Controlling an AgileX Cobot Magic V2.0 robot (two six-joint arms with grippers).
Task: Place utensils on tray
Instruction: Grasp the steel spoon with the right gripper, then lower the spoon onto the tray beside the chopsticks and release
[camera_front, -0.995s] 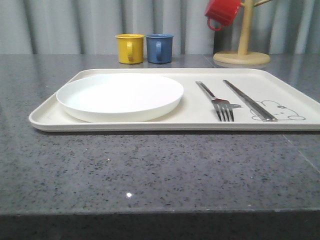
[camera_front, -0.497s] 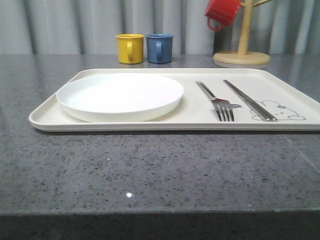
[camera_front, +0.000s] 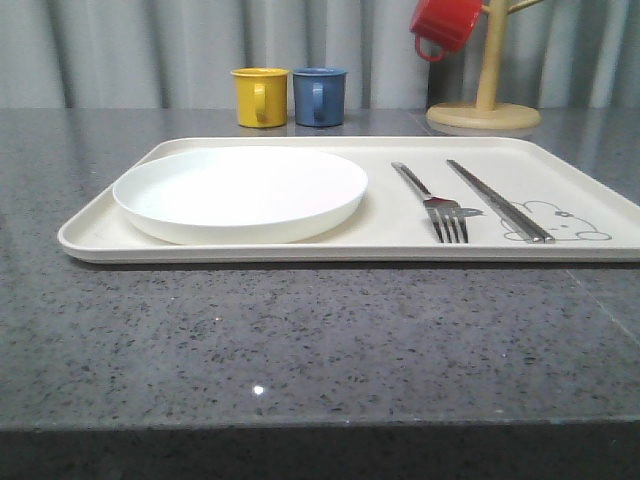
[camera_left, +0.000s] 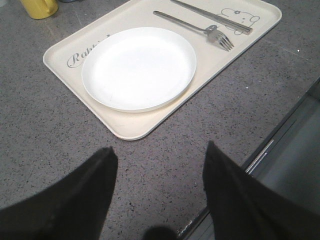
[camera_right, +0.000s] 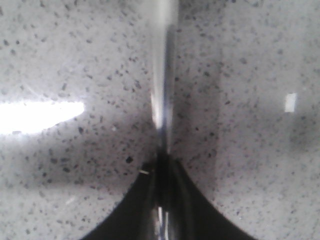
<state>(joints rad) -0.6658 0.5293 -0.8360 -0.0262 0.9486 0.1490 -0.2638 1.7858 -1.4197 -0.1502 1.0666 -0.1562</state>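
Note:
The cream tray (camera_front: 100, 235) lies across the grey table. On it sit the white plate (camera_front: 240, 190) at the left, the steel fork (camera_front: 430, 200) and, right of the fork, the pair of chopsticks (camera_front: 495, 200). In the left wrist view my left gripper (camera_left: 159, 150) hangs open and empty over bare tabletop by the table's edge, short of the tray (camera_left: 65, 47), plate (camera_left: 139, 67), fork (camera_left: 200, 27) and chopsticks (camera_left: 210, 15). My right gripper (camera_right: 161, 160) is shut on a slim shiny steel spoon handle (camera_right: 161, 75), close above the speckled tabletop; the spoon's bowl is out of view.
Behind the tray stand a yellow mug (camera_front: 260, 97) and a blue mug (camera_front: 320, 96). A red mug (camera_front: 445, 25) hangs on a wooden mug stand (camera_front: 485, 110) at the back right. The table's edge (camera_left: 260, 155) runs beside my left gripper.

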